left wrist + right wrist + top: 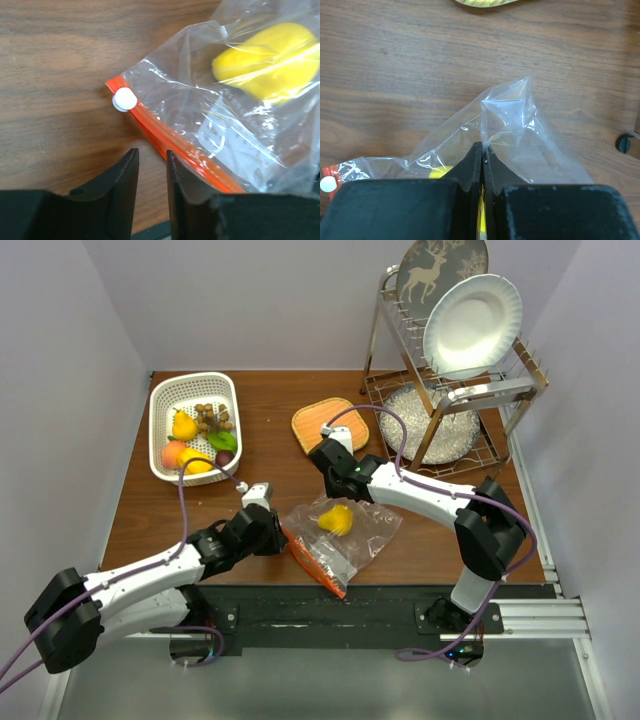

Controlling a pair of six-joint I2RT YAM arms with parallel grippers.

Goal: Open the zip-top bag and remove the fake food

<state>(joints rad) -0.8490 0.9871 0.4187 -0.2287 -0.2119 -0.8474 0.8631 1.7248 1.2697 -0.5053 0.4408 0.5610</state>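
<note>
The clear zip-top bag (352,540) lies at the near middle of the table, its orange-red zipper strip (165,137) and white slider (124,99) toward the left arm. One yellow pear (336,520) is inside it and also shows in the left wrist view (270,60). My right gripper (483,149) is shut on a raised fold of the bag's far side (507,117). My left gripper (152,157) is slightly open and empty, low over the table by the zipper strip, just short of the slider. The other fake food, pear (183,425), grape cluster (212,417), green piece, peach and a small purple piece, lies in a white basket (160,420).
An orange woven mat (330,425) lies just beyond the right gripper. A metal dish rack (450,410) with a white plate (472,325) stands at the back right. The table's near edge runs just below the bag.
</note>
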